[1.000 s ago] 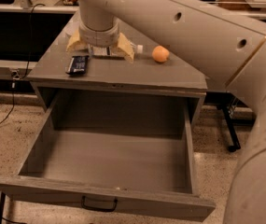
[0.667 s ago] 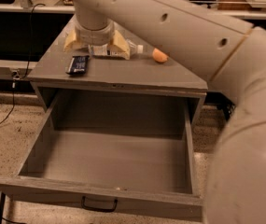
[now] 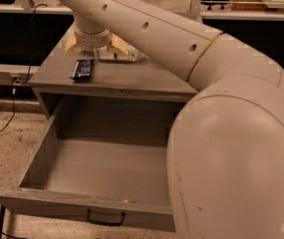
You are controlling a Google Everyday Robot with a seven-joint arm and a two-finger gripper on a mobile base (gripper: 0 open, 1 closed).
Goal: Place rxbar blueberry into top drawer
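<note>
One rxbar blueberry (image 3: 82,68) lies on the cabinet top (image 3: 136,77), just beside the wide-spread pincer (image 3: 92,48)

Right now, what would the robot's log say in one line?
gripper open, above countertop beyond bar | rxbar blueberry on countertop, not held | top drawer open, empty
</note>
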